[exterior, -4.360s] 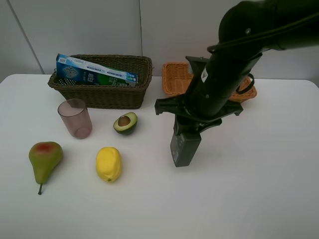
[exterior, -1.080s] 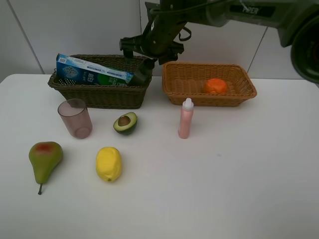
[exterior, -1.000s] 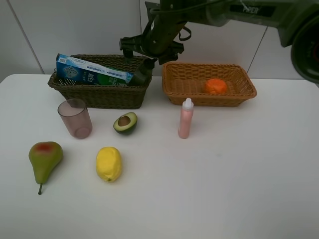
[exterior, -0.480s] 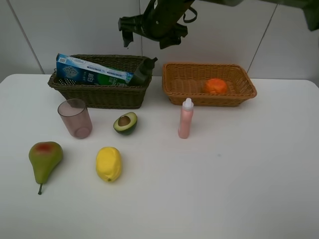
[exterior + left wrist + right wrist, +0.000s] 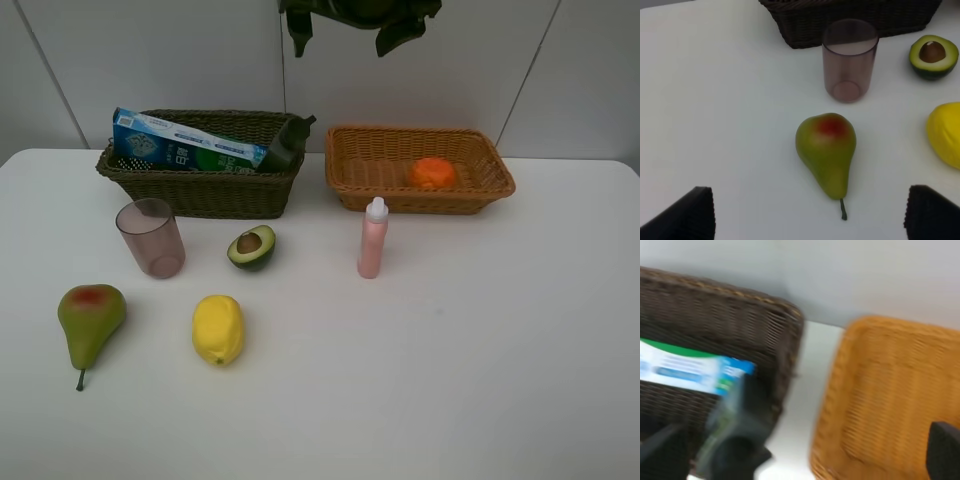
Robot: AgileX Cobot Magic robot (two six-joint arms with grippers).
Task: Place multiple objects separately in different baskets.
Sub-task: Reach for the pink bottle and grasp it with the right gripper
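While R gripper (image 5: 345, 25) hangs open, empty, high up, dark bottle (image 5: 285, 143) leans in brown basket (image 5: 200, 195). Next prob. pink bottle (image 5: 372, 240), upright nr tan basket (image 5: 345, 188): needs side grip. L gripper (image 5: 809, 215) open over pear (image 5: 827, 150).

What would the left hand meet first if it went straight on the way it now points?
Probably the pear, lying straight ahead of the open left hand; how far off is unclear.

lemon (image 5: 946, 132) cropped by the left wrist view's edge; dark bottle (image 5: 737, 440) and toothpaste box (image 5: 690, 372) blurred
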